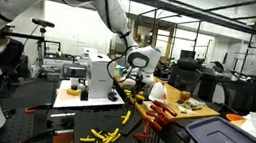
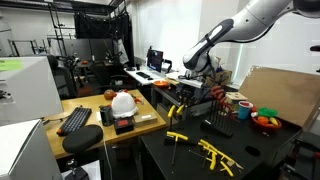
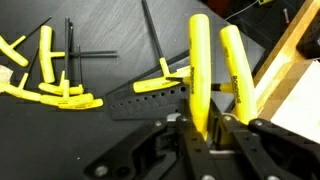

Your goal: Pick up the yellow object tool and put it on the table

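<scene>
In the wrist view my gripper (image 3: 202, 128) is shut on the lower end of a long yellow tool handle (image 3: 199, 60) that points up and away from me. A second yellow handle (image 3: 236, 60) stands right beside it, outside the jaws. Both sit at a black perforated tool rack (image 3: 145, 103). In both exterior views the gripper (image 1: 134, 74) (image 2: 188, 82) hangs over the black workbench, where the held tool is too small to make out.
Several yellow T-handle keys (image 3: 45, 85) lie loose on the black tabletop, also seen in both exterior views (image 1: 104, 136) (image 2: 215, 155). Their shafts are black. A wooden board (image 3: 295, 70) borders the right. A white helmet (image 2: 123, 102) sits on a side desk.
</scene>
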`<state>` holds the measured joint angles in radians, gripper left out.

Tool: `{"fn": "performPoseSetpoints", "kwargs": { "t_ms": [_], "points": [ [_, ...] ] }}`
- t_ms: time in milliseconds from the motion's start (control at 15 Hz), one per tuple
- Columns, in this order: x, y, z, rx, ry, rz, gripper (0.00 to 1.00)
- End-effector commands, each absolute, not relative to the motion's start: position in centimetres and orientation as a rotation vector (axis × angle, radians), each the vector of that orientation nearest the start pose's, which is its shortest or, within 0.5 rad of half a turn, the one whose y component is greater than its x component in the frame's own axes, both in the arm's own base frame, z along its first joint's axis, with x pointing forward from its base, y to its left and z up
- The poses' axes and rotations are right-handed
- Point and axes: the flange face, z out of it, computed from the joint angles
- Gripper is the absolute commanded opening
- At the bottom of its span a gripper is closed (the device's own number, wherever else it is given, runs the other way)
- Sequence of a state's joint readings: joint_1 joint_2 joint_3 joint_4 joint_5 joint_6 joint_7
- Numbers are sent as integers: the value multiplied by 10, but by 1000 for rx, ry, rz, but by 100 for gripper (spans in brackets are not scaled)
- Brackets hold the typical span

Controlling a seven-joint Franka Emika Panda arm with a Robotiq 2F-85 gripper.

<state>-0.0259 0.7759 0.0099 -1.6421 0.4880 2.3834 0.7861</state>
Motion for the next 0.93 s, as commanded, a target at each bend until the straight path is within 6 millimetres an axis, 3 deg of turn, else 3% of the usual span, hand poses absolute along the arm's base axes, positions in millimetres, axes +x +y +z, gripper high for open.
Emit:
{"fn": "performPoseSetpoints", "kwargs": {
  "t_ms": [0,333,667,867],
  "points": [
    [662,-21,186,-2384,1551,229,5],
    [641,-31,194,-2508,1535,298,5],
    [617,-31,178,-2730,1448,431,5],
    [604,-21,161,-2825,1379,533,5]
  ]
}}
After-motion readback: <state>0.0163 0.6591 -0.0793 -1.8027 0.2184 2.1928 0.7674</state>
